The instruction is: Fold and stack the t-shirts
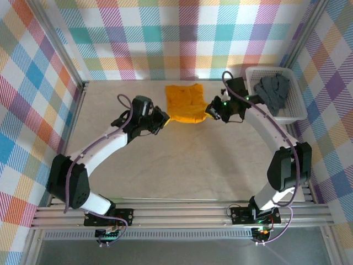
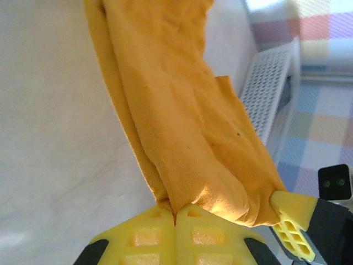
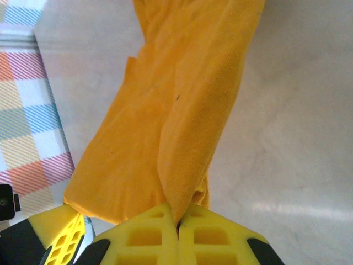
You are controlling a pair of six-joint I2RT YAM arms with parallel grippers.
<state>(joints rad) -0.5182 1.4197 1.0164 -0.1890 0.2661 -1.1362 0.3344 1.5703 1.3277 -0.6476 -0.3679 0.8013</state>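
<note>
The orange-yellow t-shirt (image 1: 185, 103) lies stretched at the back middle of the table, its near edge lifted between both arms. My left gripper (image 1: 163, 119) is shut on its near left corner, the cloth (image 2: 182, 127) pinched between the yellow fingers (image 2: 149, 237). My right gripper (image 1: 211, 112) is shut on the near right corner, where the shirt (image 3: 176, 110) narrows to a fold between the pads (image 3: 143, 237). The dark slate grey t-shirt (image 1: 273, 91) lies crumpled in the white mesh basket (image 1: 293, 113) at the back right.
The white basket wall (image 2: 270, 88) stands close to the right of the stretched shirt. Plaid walls enclose the table on three sides. Bare marbled tabletop (image 1: 187, 165) spreads between the arms toward the near edge.
</note>
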